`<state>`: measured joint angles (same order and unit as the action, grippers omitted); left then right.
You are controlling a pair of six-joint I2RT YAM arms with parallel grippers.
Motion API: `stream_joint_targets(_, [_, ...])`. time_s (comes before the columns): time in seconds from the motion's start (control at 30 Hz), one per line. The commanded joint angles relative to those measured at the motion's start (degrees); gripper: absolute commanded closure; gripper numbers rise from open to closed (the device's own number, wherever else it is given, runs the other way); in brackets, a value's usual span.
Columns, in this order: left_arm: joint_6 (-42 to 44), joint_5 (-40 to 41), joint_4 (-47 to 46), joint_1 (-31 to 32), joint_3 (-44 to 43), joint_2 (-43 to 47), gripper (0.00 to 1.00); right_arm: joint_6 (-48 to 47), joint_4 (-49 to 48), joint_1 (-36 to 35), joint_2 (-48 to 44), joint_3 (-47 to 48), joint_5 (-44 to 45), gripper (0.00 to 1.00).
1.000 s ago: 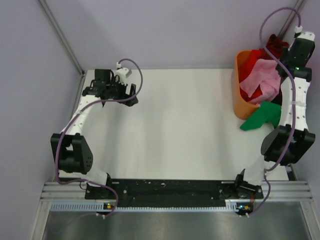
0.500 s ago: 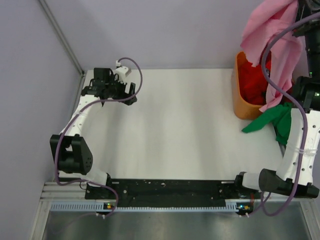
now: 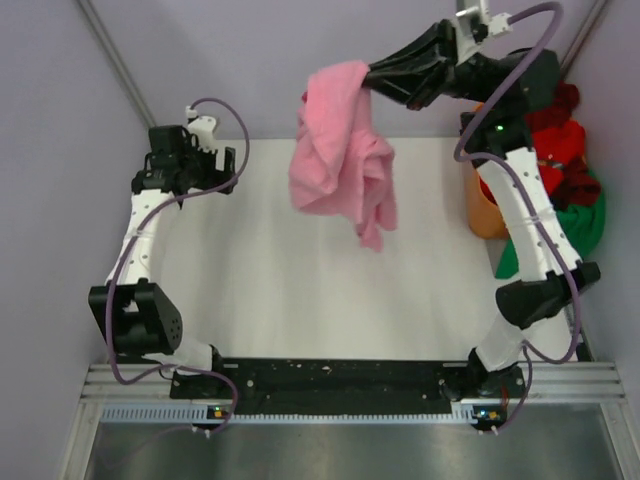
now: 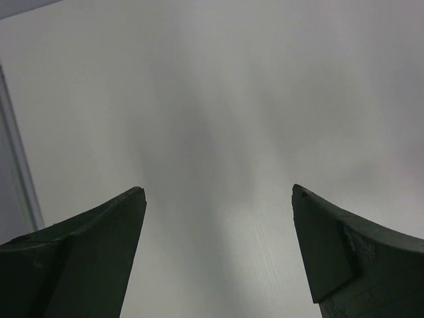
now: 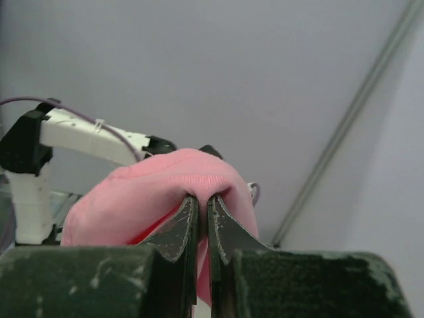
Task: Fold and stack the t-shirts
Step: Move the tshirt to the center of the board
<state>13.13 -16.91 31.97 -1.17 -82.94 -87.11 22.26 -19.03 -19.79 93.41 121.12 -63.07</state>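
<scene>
Cloth in the air: the pink t-shirt point(image 3: 340, 165) is pinched at its top fold by the right gripper point(image 3: 372, 78). The wrist view shows its 2 fingers point(image 5: 180, 228) pressed together with pink fabric bunched over the tips. The shirt hangs crumpled below that claw, above the white table point(image 3: 300, 310) and, as far as I can judge, clear of it. Back along that claw's own arm are the orange basket point(image 3: 480, 215), the red t-shirt point(image 3: 555, 145), the maroon t-shirt point(image 3: 568, 100) and the green t-shirt point(image 3: 580, 215). The left gripper point(image 4: 218, 192) is well apart from the cloth, jaws spread wide, with only bare table between them.
</scene>
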Motion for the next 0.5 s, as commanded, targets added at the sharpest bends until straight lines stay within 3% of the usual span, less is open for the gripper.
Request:
stream_joint_targets(0.0, [-2.7, 1.7, -1.6, -5.9, -2.8, 3.4, 0.05, 30.3, -35.3, -5.1, 9.9, 8.1, -11.8, 1.0])
stream_joint_targets(0.1, [-2.6, 3.8, -1.9, -8.4, -3.1, 3.5, 0.05, 33.0, -36.4, -4.7, 13.5, 8.7, -9.1, 1.0])
stream_joint_targets(0.27, [-1.0, 7.1, -3.9, -8.9, -1.6, 3.8, 0.05, 17.3, -22.3, -3.7, 12.1, -14.4, -5.1, 1.0])
stream_joint_targets(0.43, [2.9, 2.1, -4.5, -8.3, 1.1, 3.3, 0.07, 13.7, -15.1, 3.9, 12.5, -32.8, 3.6, 0.99])
stream_joint_targets(0.47, [4.1, 1.5, -4.4, -8.1, 1.9, 3.3, 0.07, 12.0, -11.4, 6.0, 12.5, -34.9, 8.1, 0.94])
